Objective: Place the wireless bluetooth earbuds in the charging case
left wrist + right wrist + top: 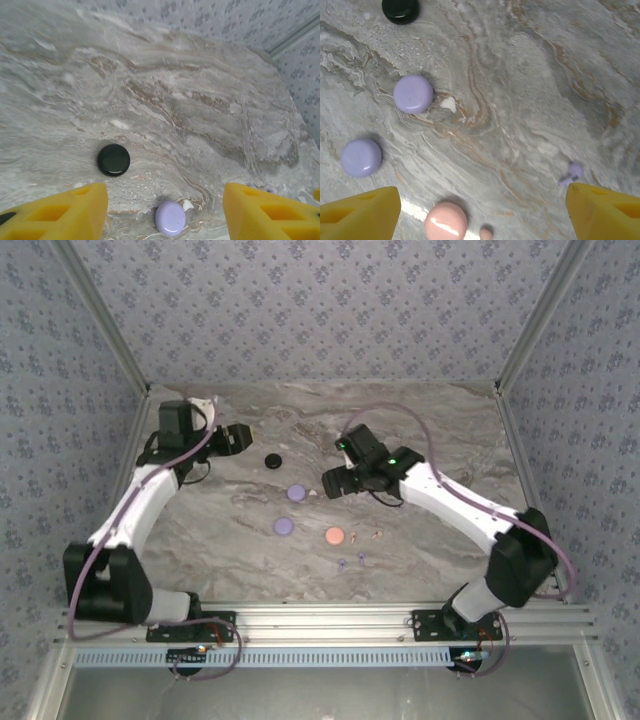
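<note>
**A:** What is the largest thing there?

**B:** The table (440,430). It is a matte, stone-look slab in grey with brown veins, and walls papered in a small flower print surround it.

**A:** And the arms?

**B:** They have white shells and black joints. The left gripper (165,200) has blocky yellow fingers (75,212) standing apart with nothing between them. The right gripper (482,210) is also spread and pinches nothing.

**A:** What about the containers?

**B:** There are four round, smooth, glossy pucks lying flat on the stone. They are a black case (400,10), a farther lilac case (413,93), a nearer lilac case (361,157) and a pink case (446,221). Each shows only a domed top, so what lies inside cannot be told.

**A:** Where are the earbuds?

**B:** They lie loose on the table, outside every case. A lilac earbud (571,173), a round head on a short stem, lies just beside one of the right gripper's fingers in the wrist view. A pink earbud (486,232) sits just beside the pink case. The overhead view shows more tiny lilac and pinkish specks near that case, too small to tell apart.

**A:** Is there anything smaller?

**B:** A white fleck (449,104) lies just beside the farther lilac case.
</note>
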Motion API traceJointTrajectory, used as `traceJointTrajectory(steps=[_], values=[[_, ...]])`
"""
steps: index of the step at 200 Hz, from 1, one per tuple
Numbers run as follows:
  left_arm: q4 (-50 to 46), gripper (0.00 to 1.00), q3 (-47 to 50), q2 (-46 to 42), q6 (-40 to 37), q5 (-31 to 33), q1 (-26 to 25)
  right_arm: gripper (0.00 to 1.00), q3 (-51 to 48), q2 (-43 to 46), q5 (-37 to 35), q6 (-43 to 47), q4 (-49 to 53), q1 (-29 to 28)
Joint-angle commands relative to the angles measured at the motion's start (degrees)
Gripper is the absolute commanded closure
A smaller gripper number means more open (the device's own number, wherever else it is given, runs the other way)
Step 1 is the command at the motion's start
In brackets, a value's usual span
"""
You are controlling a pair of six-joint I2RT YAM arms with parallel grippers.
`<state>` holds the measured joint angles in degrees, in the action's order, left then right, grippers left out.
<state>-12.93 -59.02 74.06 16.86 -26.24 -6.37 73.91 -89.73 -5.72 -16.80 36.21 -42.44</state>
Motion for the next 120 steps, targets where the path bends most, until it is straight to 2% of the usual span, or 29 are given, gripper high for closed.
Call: traceJointTrajectory(steps=[1,18,36,69,120], values=[[1.33,0.37,4.06,-8.34,-2.69,10.61,0.22,0.14,6.72,-7.29,-3.36,3.58,3.67,-3.14],[1.8,0.28,8.28,-14.86,-4.08,19.72,0.35,0.16,12.07,-13.82,-3.8,4.27,4.42,-4.78],[1.99,0.19,11.87,-20.42,-4.13,24.85,0.84,0.17,17.71,-20.52,-3.79,4.67,5.53,-5.94],[-0.27,0.15,13.67,-25.66,-3.8,26.77,1.3,0.17,25.63,-29.75,-2.95,4.49,7.26,-6.76],[-2.36,0.14,13.06,-27.02,-4.16,27.09,1.39,0.19,33.19,-38.19,-1.64,4.18,9.75,-6.78]])
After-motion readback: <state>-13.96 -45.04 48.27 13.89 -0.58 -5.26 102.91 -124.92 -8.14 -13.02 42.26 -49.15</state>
